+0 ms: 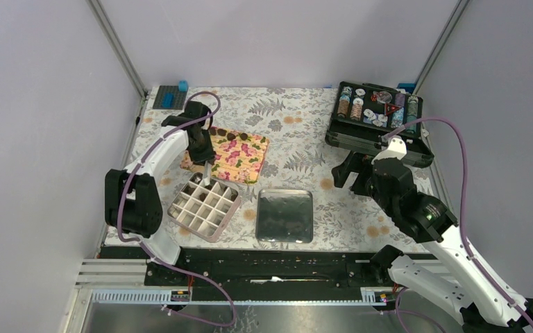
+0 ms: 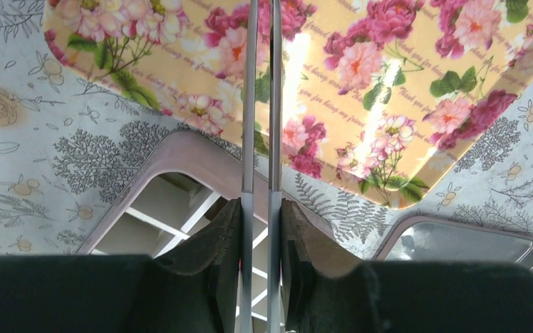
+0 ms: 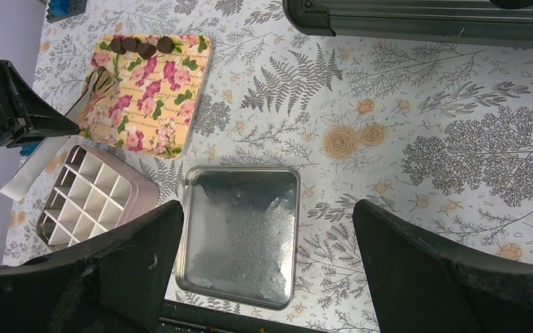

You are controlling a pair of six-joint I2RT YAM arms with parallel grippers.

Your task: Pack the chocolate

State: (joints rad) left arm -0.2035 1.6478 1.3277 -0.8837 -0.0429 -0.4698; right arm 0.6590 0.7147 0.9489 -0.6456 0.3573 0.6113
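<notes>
Right gripper [image 3: 267, 215]: released, its jaws wide apart with nothing between them. We see it hovering to the right of the silver tin [image 3: 243, 229], nearest our bases.
Pink gridded box [image 2: 194, 149]: just left of the tin. Some cells we can see hold chocolate.
Left gripper [image 2: 261, 208]: clenched on a pair of tweezers [image 2: 249, 111], whose thin arms run almost parallel, close together.
Tweezers' axis: they reach out from the fingers over the box's far corner and onto the floral tray [image 3: 159, 104]. The tips leave the wrist view, so we cannot tell whether they carry anything.
Chocolate [image 3: 146, 48]: four dark rounded pieces in a row along the tray's far edge, touching or nearly so, a few already in the box.
Key relation: the row lies beyond the tweezers' tips, across the tray and away from us, and it runs crosswise to the tweezers' line. We judge the next reach goes forward, then comes back toward the box.
Nearer arm: the left by far; the right stands well apart.
Farthest: an open case of poker chips [image 1: 378, 118], right rear, no part of this job.
</notes>
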